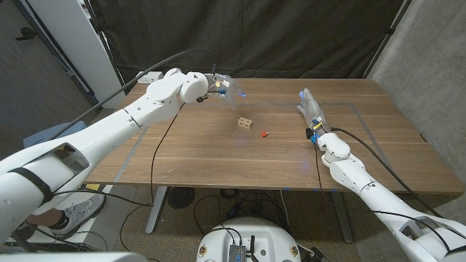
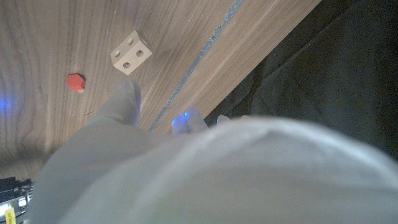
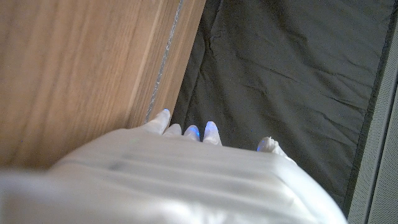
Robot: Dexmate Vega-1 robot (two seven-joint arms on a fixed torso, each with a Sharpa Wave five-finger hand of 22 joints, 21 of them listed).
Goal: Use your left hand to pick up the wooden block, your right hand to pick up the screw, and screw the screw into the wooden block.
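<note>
My left hand (image 1: 222, 86), fingers spread and empty, hovers nearer the wooden block (image 1: 245, 123), which lies toward me, with the screw (image 1: 264, 134) just beside it

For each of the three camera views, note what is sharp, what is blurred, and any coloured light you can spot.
Head view: evenly lit and sharp, the wooden block and red screw crisp though small. Left wrist view: block and screw in focus, the left hand a soft pale blur, blue glow at its fingertips. Right wrist view: the right hand blurred, blue-lit fingertips, dark curtain sharper.
</note>
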